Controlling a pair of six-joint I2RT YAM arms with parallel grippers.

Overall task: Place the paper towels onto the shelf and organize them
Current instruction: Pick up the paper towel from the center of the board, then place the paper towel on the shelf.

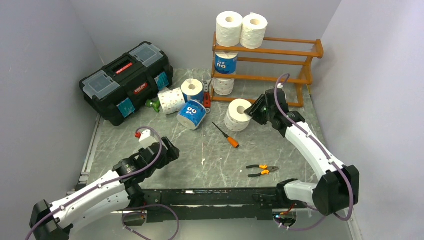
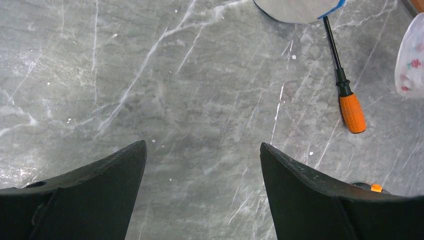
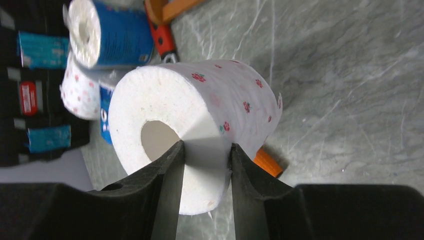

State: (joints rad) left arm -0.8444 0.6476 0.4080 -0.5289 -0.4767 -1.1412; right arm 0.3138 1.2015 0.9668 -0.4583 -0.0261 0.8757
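Observation:
The wooden shelf (image 1: 280,52) stands at the back right. Two white paper towels (image 1: 229,27) (image 1: 254,30) sit on its top tier, a blue one (image 1: 225,62) on the middle tier and a white one (image 1: 223,86) at the bottom. My right gripper (image 1: 256,111) (image 3: 206,150) is shut on a flowered white roll (image 1: 238,114) (image 3: 165,105), one finger inside the hollow core and the other outside the wall. Three more rolls lie left of it: white (image 1: 171,100), blue (image 1: 192,90), blue (image 1: 191,114). My left gripper (image 1: 170,150) (image 2: 202,150) hangs open over bare table.
A black toolbox (image 1: 127,80) sits at the back left. An orange-handled screwdriver (image 1: 226,135) (image 2: 350,107) lies mid-table and pliers (image 1: 262,170) lie nearer the front. A green object (image 1: 154,104) and a red tool (image 1: 207,100) lie among the loose rolls. Walls close both sides.

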